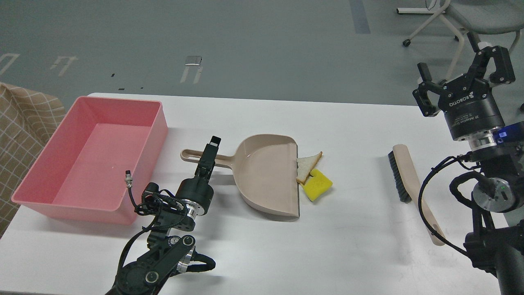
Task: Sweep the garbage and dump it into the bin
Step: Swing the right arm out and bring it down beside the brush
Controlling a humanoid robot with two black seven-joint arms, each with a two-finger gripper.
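I see the bin (92, 157) as smooth pink plastic with a soft sheen on its inner walls. The dustpan (264, 174) looks like matt beige plastic, its front lip edged in a darker strip. The brush (411, 186) has a matching beige plastic handle and stiff dark bristles. The bread slice (308, 166) shows a porous white crumb and a rough brown crust. The yellow block (317, 185) looks spongy and dull. The table (360, 246) is a smooth white matt surface. At the left edge, a checked cloth (22, 131) looks woven and soft.
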